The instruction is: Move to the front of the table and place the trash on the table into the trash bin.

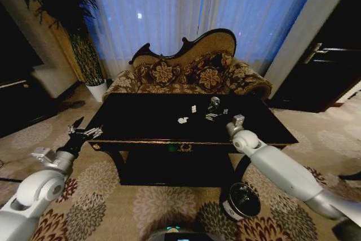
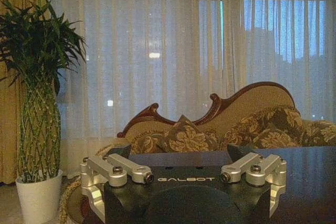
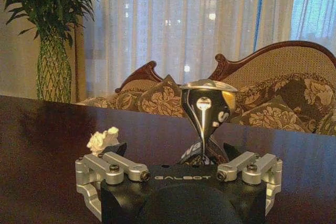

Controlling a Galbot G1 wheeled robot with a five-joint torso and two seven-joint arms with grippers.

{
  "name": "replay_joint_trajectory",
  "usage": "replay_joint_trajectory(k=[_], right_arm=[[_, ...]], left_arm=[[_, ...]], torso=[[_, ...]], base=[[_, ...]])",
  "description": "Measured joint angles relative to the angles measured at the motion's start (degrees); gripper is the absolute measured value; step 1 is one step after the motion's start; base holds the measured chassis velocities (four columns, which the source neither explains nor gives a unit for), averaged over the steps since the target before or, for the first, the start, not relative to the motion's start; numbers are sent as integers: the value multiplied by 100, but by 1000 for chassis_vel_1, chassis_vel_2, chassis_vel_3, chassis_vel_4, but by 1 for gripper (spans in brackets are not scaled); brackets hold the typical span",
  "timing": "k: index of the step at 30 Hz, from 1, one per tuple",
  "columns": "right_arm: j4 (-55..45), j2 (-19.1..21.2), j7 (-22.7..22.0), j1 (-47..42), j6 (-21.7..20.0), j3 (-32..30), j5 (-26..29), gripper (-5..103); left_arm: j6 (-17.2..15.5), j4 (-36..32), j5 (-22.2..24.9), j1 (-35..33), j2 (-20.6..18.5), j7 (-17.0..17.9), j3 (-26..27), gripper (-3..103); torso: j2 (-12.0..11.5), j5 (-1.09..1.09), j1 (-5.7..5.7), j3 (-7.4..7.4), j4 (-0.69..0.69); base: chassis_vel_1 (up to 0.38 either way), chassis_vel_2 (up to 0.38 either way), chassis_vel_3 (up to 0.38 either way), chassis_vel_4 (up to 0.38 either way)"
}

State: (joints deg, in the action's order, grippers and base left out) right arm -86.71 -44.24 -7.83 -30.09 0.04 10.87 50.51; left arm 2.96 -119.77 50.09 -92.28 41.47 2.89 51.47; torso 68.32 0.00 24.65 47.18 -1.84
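Since the robot's already parked at the front of the table [image 1: 141,118], you can tick off the driving part, but the actual cleanup hasn't started as far as I can tell: all the trash is sitting on the tabletop and nothing is held. The shiny grey wad [image 1: 214,104], which in the right wrist view looks like a crushed, twisted metallic thing standing upright [image 3: 205,118], is toward the back edge, right of centre, with your right gripper's shiny metal fingers just beside it on the front side; I can't pick out a clear bottle for sure there. One white paper bit [image 1: 193,108] lies just left of the wad, another [image 1: 183,120] a bit closer to the front edge. Your right gripper [image 1: 237,120] is over the right part of the tabletop, just in front of the wad, and its fingers are spread wide with the wad sitting ahead of them, untouched. Your left gripper [image 1: 84,132] is parked off the table's front left corner, fingers also apart and holding nothing. The trash bin [image 1: 241,200] is on the carpet below the front edge, toward the right, under the right arm; its mouth faces up and the inside just reads dark, so I honestly can't tell if anything's in there. So basically: approach done, every pickup and drop is yet to do.
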Motion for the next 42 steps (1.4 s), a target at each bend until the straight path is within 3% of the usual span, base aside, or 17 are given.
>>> replay_joint_trajectory(k=[6, 8, 12, 14, 17, 23, 26, 28, 29, 34, 42], right_arm=[[94, -51, -14, 136, 1, 27, 42, 100], [93, -41, -15, 140, 2, 27, 54, 95], [81, 43, -15, 145, 24, -12, 83, 74], [78, 52, -13, 140, 29, -24, 85, 74], [67, 73, -6, 91, 49, -80, 86, 57], [16, 87, -4, 36, 57, -146, 80, 41], [-42, 97, -5, -7, 57, -179, 76, 25], [-50, 98, -5, -15, 57, -188, 74, 25], [-77, 98, -15, -40, 57, -214, 74, 15], [-205, 140, -68, -150, 53, -301, 68, 1], [-486, 308, -94, -417, 53, -670, 68, 0]], left_arm=[[0, 0, 0, 0, 0, 0, 0, 100], [0, 0, 0, 1, 0, 0, 0, 100], [0, 0, 0, 0, 0, 0, 0, 100], [0, 0, 0, 0, 0, 0, 0, 100], [0, 0, 0, 1, 0, 0, 0, 100], [-1, 0, 0, 1, 0, 0, 0, 100], [0, 0, 0, 0, 0, 0, 0, 100], [0, 0, 0, 1, 0, 0, 0, 100], [0, 0, 0, 1, 0, 0, 0, 100], [0, 0, 0, 0, 0, -1, 0, 100], [-1, 0, 0, 1, 0, -1, 0, 100]], torso=[[0, 0, 0, 0, -1], [0, 0, 0, 0, 0], [0, 0, -1, 0, -1], [0, 0, -1, 0, -1], [0, 0, -1, 0, -1], [0, 0, -1, 0, -1], [0, 0, -1, 0, -1], [0, 0, -1, 0, -1], [0, 0, -1, 0, -1], [0, 0, -1, 0, -1], [0, 0, -1, 0, 0]], base=[[0, 0, 0, 0], [0, 0, 0, 0], [0, 0, 0, 0], [0, 0, 0, 0], [0, 0, 0, 0], [0, 0, 0, 0], [0, 0, 0, 0], [0, 0, 0, 0], [0, 0, 0, 0], [0, 0, 0, 0], [0, 0, 0, 0]])
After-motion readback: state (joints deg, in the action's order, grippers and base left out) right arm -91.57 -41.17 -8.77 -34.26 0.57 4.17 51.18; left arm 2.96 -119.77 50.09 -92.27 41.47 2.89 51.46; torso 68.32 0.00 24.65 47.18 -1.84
